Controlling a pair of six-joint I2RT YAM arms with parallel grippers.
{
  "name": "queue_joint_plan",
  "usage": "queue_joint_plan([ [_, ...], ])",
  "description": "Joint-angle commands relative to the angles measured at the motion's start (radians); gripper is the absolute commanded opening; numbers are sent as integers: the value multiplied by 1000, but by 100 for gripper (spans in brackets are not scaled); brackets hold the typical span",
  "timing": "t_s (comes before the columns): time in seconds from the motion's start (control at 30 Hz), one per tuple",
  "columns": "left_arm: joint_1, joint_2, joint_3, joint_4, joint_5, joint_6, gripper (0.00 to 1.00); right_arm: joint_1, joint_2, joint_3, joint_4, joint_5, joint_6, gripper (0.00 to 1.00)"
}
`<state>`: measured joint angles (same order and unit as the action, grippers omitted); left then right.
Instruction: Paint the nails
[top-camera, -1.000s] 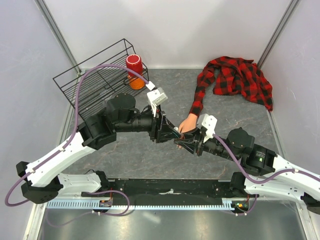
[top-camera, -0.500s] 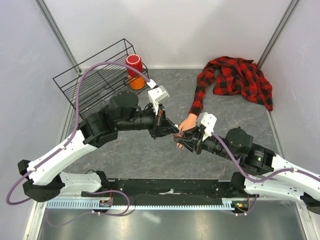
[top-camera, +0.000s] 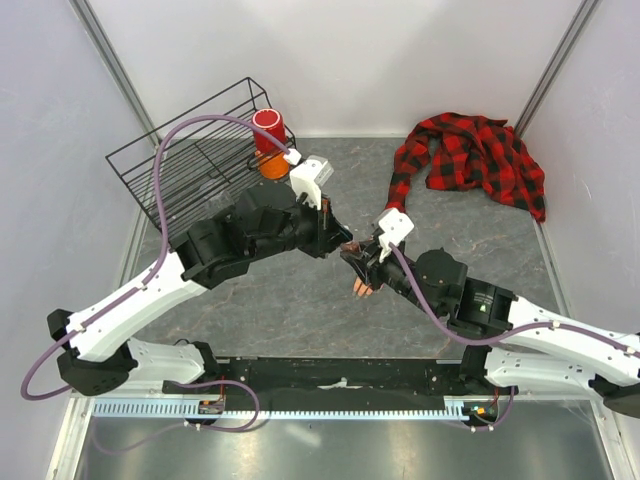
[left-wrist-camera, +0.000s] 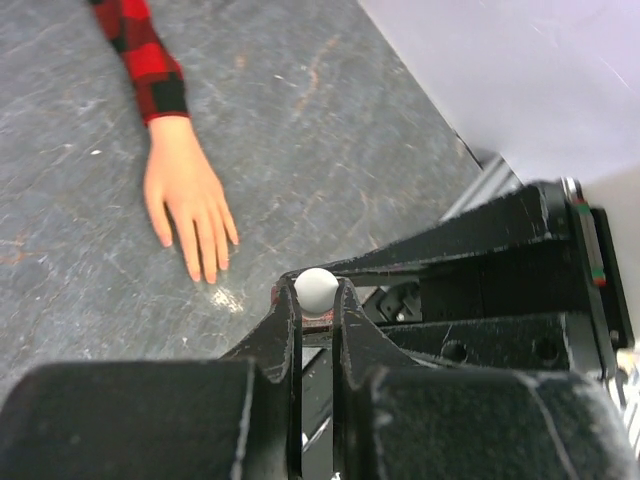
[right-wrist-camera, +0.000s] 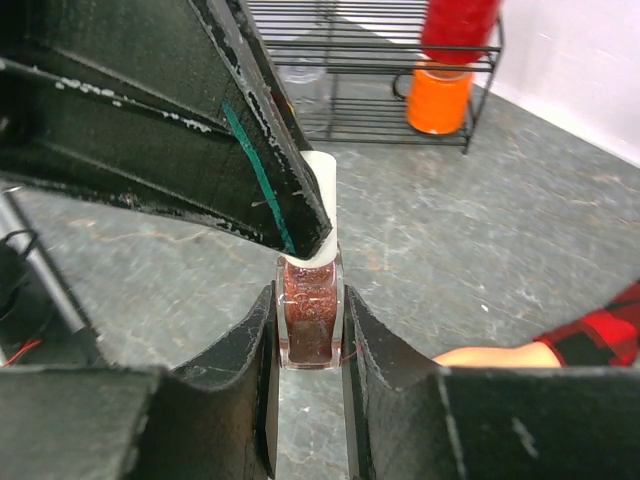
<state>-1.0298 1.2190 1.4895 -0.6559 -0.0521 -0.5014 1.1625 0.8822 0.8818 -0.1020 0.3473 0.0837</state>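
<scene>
- Counter (top-camera: 300, 310): grey, stone-veined, matt.
- Mannequin hand (left-wrist-camera: 185, 195): pale peach, smooth, lying flat with its back up and fingers close together, pointing near. It comes out of a red-and-black plaid sleeve (left-wrist-camera: 140, 50).
- Nails (left-wrist-camera: 205, 275): at the tips of those fingers, on the counter; too small to tell any coating. In the top view the fingertips (top-camera: 362, 288) show just near of the right hand.
- Right hand (right-wrist-camera: 310, 300): black fingers pinching the flat sides of a small, square-shouldered glass bottle (right-wrist-camera: 310, 325) holding red-brown glittery polish. The bottle is upright and off the counter.
- Left hand (right-wrist-camera: 315, 235): scuffed black fingers pressed together on the bottle's white cap (right-wrist-camera: 322, 175). From the left wrist view the cap (left-wrist-camera: 316, 289) shows as a round white dome between the tips.
- Both hands meet above mid-counter.
- Far left: black wire rack (top-camera: 190, 165), with a red cylinder (top-camera: 268, 130) on an orange base (top-camera: 272, 165) at its right end.
- Far right: crumpled plaid shirt (top-camera: 470, 155).
</scene>
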Motion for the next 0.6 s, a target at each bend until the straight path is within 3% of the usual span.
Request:
queue_joint_plan([
  [0.0,-7,-3,14,65,-58,-75,11,0,8,26,96,113,11,0],
  [0.07,-7,-13,3,102,-36,-39,29,-3,-12,8,128,60,-10,0],
  [0.1,-9,-39,-9,131,16,-19,49,-4,-23,2,134,33,-19,0],
  [0.2,-4,-97,-84,242,70,30,81,-17,-78,-30,137,-78,-32,0],
  [0.27,5,-160,-133,283,110,50,86,-30,-123,-52,133,-134,-32,0],
  [0.4,62,-251,-208,408,242,55,87,-66,-193,-79,122,-307,-15,0],
  [0.57,142,-312,-336,594,544,-8,74,-101,-236,-84,122,-508,50,0],
])
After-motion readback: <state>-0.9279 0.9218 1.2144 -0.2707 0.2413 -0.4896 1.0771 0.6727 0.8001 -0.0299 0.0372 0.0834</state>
